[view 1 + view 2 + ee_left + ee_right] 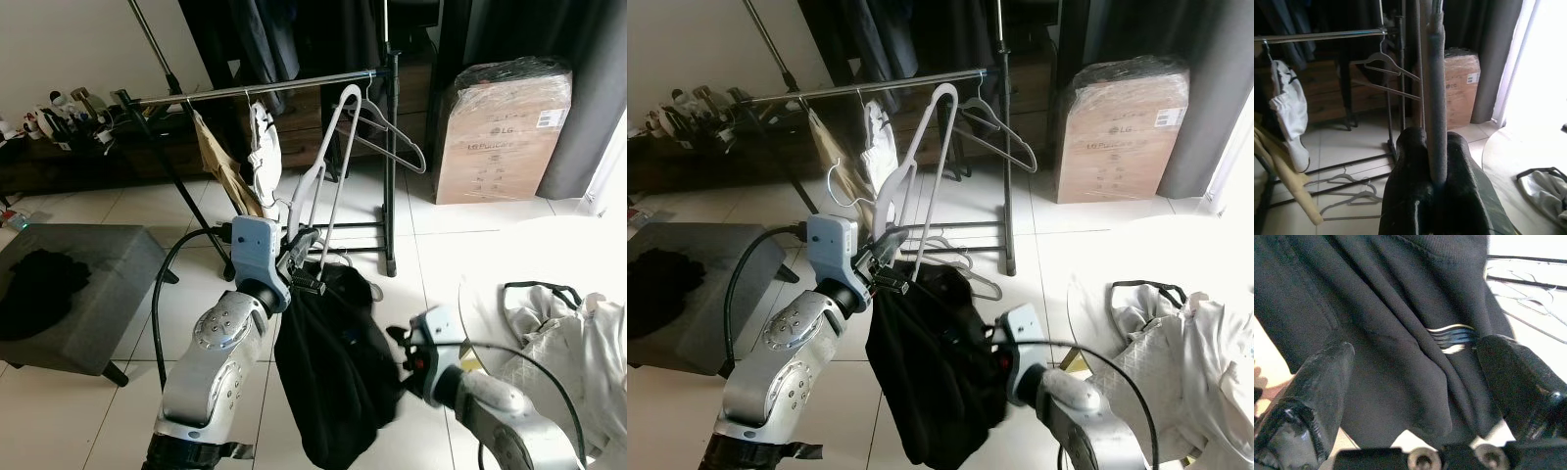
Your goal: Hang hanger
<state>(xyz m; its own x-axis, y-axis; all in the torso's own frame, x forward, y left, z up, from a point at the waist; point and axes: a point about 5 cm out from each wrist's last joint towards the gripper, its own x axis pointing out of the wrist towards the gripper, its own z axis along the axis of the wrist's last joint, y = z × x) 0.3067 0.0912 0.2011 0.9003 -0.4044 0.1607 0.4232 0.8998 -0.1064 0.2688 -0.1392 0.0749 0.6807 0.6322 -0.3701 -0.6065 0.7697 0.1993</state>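
Below the rail [265, 90], left hand [306, 266] pinches the hanger [328, 166]; right hand [1415, 382], spread, faces the black garment [333, 372].

Home bedroom: clothes rail [265, 90], ottoman [73, 294]

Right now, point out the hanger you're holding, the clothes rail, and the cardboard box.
white hanger [328, 147], left eye view, on its sloping shoulder.
clothes rail [294, 86], left eye view, on the bare horizontal bar.
cardboard box [500, 137], left eye view, on its front face.
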